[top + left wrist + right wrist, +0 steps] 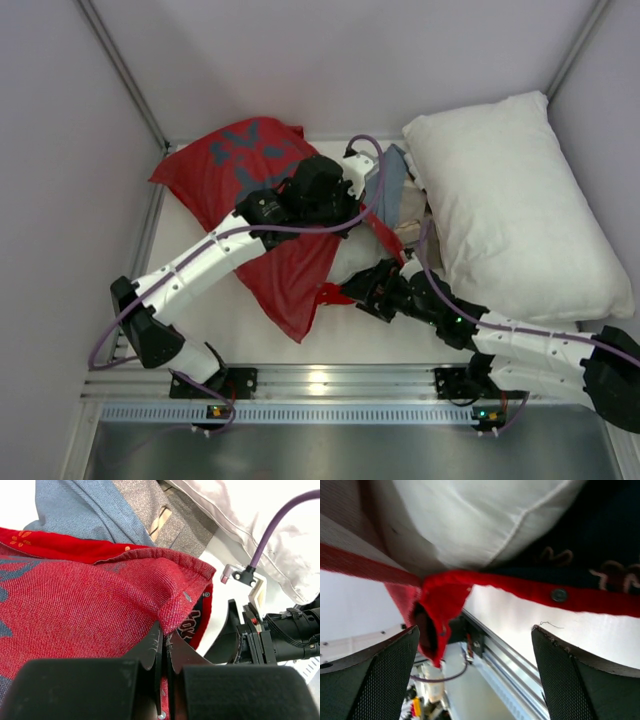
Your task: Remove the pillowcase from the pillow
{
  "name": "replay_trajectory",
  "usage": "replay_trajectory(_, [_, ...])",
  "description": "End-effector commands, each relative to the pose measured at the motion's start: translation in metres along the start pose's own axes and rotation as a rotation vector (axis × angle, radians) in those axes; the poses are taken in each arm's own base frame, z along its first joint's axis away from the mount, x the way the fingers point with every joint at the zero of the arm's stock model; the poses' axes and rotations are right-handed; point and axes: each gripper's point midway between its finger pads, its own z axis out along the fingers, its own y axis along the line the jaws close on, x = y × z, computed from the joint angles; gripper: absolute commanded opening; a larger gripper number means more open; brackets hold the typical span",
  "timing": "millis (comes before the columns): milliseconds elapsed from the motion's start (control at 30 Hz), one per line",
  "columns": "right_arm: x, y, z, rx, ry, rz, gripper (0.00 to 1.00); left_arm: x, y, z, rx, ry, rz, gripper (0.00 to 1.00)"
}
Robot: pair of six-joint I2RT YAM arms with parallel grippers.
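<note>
The pillowcase (235,190) is red woven cloth with a grey-blue print. It lies rumpled over the left half of the tabletop (385,340). One end is bunched toward the tabletop's far-left corner, and the other trails to a loose point near its front edge. A fold just behind the stitched hem (which carries a small metal snap button (559,595)) is lifted and pinched between the fingers of the left gripper (162,637). The pillow (470,525) is white with a sewn seam and mostly covered. A small part bulges out of the case's open end, near the middle of the tabletop.
</note>
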Motion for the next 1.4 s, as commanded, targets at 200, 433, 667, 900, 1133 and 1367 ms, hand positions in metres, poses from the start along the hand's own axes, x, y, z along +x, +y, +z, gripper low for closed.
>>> replay_trajectory(200, [-0.027,0.063,0.024,-0.107,-0.112,0.138,0.86,-0.034,-0.023,-0.03,0.084,-0.13,-0.005,0.0])
replay_trajectory(433, [-0.017,0.066,0.057,-0.082,-0.093,0.204,0.84,-0.035,-0.024,-0.034,0.083,-0.14,-0.005,0.0])
replay_trajectory(667, [0.0,0.075,0.075,-0.082,-0.068,0.225,0.7,-0.039,-0.023,-0.039,0.079,-0.154,-0.004,0.0])
replay_trajectory(900, [0.024,0.055,0.074,-0.023,-0.073,0.198,0.06,-0.045,-0.019,-0.04,0.051,-0.17,-0.005,0.0])
replay_trajectory(1133, [0.066,-0.01,0.059,0.096,-0.043,0.078,0.0,-0.082,0.015,-0.049,-0.132,-0.222,-0.015,0.0])
replay_trajectory(1367, [0.106,-0.067,0.037,0.186,0.016,-0.046,0.0,-0.112,0.045,-0.069,-0.201,-0.239,-0.032,0.0])
